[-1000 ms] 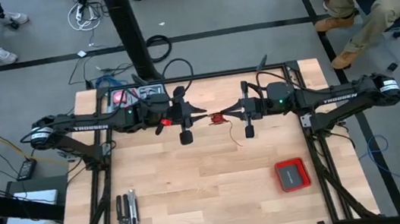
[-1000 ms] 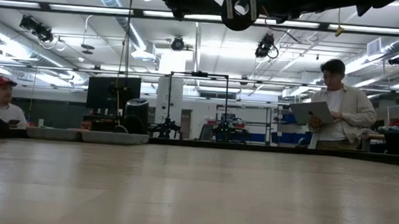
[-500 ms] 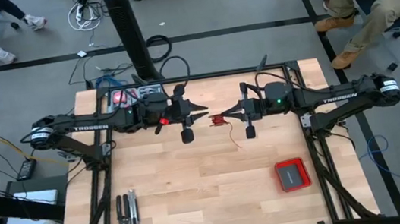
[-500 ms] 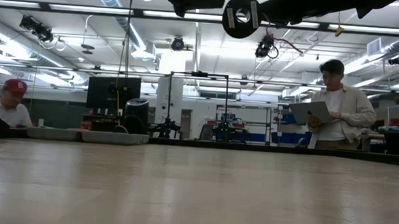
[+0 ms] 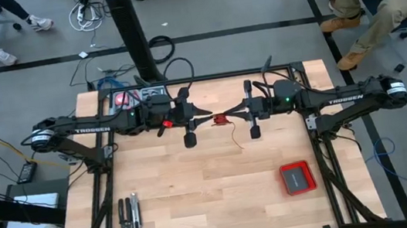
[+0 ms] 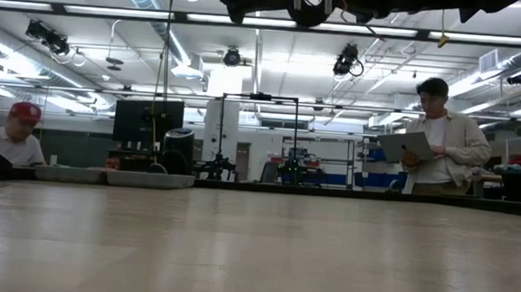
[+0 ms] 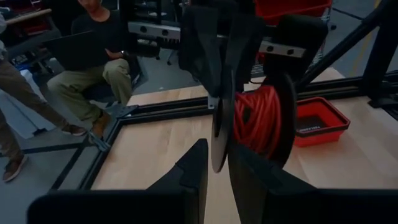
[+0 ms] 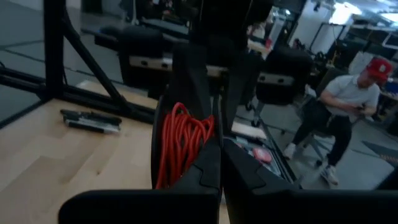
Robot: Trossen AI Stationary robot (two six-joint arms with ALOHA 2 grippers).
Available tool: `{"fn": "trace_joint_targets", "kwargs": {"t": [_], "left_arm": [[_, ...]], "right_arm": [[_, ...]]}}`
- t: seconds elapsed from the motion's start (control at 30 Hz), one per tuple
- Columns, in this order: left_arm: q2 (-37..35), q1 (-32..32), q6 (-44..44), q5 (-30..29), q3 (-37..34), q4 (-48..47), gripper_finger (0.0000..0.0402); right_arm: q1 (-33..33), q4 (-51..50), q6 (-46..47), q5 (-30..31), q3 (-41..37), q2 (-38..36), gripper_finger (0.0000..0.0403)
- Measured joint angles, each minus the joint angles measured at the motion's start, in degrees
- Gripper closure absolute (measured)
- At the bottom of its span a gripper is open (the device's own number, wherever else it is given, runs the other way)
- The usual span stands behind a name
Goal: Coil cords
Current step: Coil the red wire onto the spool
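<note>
Meeting mid-air above the table (image 5: 197, 185), both grippers pinched the spool (image 5: 220, 120) of red wire (image 7: 261, 121): right gripper (image 5: 232, 116) fully closed, left gripper (image 5: 206, 118) mostly closed, apparently on a flange.

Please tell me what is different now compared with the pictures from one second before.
Little changed. The right gripper rose slightly, and in the low view both arms sit higher than before. Its jaws stay shut on the black spool with the red wire wound on it. The left gripper stays at the spool's other flange. The red box and the tool did not move.
</note>
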Motion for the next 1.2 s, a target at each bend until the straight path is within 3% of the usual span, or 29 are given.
{"fn": "trace_joint_targets", "kwargs": {"t": [0.43,0.57,0.7,1.03,1.2], "left_arm": [[0.02,-0.11,-0.01,-0.58,-0.02,3.57,0.0337],[0.43,-0.37,0.01,-0.31,-0.04,5.19,0.0385],[0.59,-0.39,0.32,-0.08,-0.20,5.37,0.0397],[0.59,-0.39,-0.45,-0.36,-0.13,6.12,0.0400],[0.30,-0.33,-3.31,-2.10,0.00,6.64,0.0401]], "right_arm": [[0.00,5.18,0.35,-2.15,0.00,0.00,0.0403],[0.00,5.49,0.40,-2.06,0.04,0.34,0.0403],[0.02,5.57,0.56,-2.06,0.04,0.66,0.0395],[-0.06,6.04,4.59,-1.83,0.04,-0.70,0.0309],[-0.09,4.38,2.71,4.17,0.04,-6.28,0.0277]]}}
